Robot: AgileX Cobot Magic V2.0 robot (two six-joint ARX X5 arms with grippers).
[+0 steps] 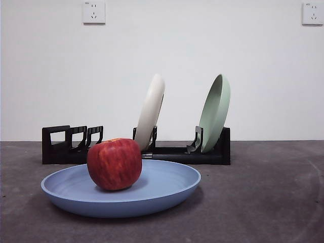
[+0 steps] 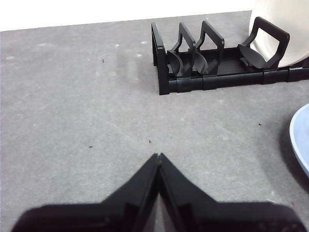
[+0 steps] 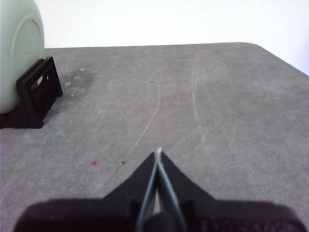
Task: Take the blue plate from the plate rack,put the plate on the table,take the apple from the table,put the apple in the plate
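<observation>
The blue plate (image 1: 152,195) lies flat on the table (image 1: 268,202) in the front view, in front of the plate rack (image 1: 177,152). The dark red apple (image 1: 114,164) sits in the plate, left of its middle. The plate's edge (image 2: 301,145) shows at the side of the left wrist view, with the rack's empty holders (image 2: 203,58) beyond. My left gripper (image 2: 158,157) is shut and empty above bare table. My right gripper (image 3: 159,153) is shut and empty above bare table, near the rack's end (image 3: 38,92). Neither gripper shows in the front view.
A cream-white plate (image 1: 151,110) and a pale green plate (image 1: 215,112) stand upright in the rack. The green plate (image 3: 19,48) also shows in the right wrist view. A white wall stands behind the table. The table's corner (image 3: 270,50) shows in the right wrist view.
</observation>
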